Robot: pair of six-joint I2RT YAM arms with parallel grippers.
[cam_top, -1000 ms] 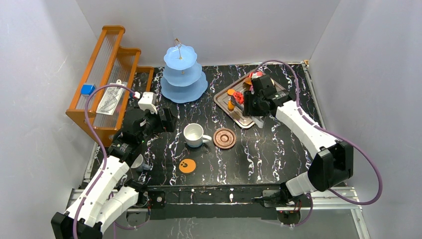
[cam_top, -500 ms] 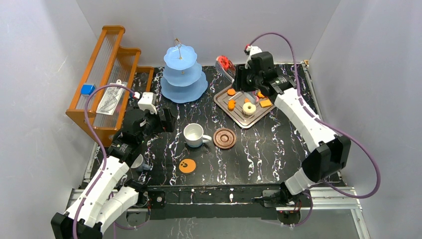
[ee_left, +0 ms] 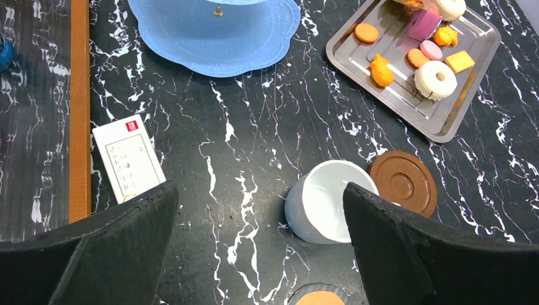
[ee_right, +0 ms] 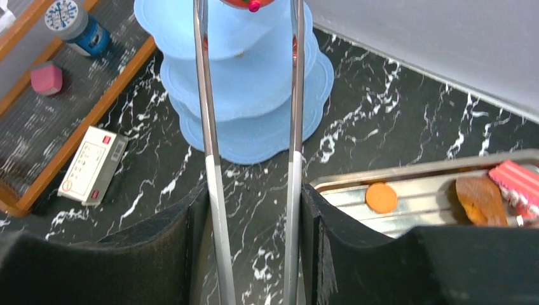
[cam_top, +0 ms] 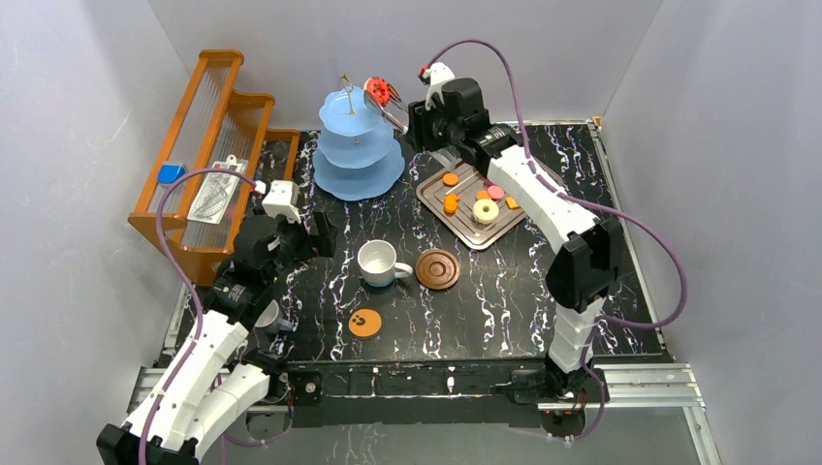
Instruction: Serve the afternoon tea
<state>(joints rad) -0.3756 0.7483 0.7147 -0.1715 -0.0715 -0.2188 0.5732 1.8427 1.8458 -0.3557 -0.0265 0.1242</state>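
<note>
My right gripper (cam_top: 419,126) is shut on a pair of metal tongs (ee_right: 210,127), both arms pressed between its pads. The tongs pinch a red pastry (cam_top: 381,92) just above the top tier of the light-blue stand (cam_top: 357,145). Several pastries, among them a white donut (cam_top: 486,210), lie on the silver tray (cam_top: 431,201). The white mug (cam_top: 376,262) stands next to the brown saucer (cam_top: 437,269). My left gripper (ee_left: 260,216) hangs open above the table left of the mug (ee_left: 324,203). The orange coaster (cam_top: 364,323) and small grey cup (cam_top: 268,316) sit near the front.
An orange wooden rack (cam_top: 199,145) with a blue-capped item stands at the far left. A white card (ee_left: 130,159) lies on the table beside the rack's base. Grey walls close in on the left, back and right.
My right arm has lifted off the tray and swung left, carrying the red pastry in the tongs to above the stand. The left arm has hardly moved.
</note>
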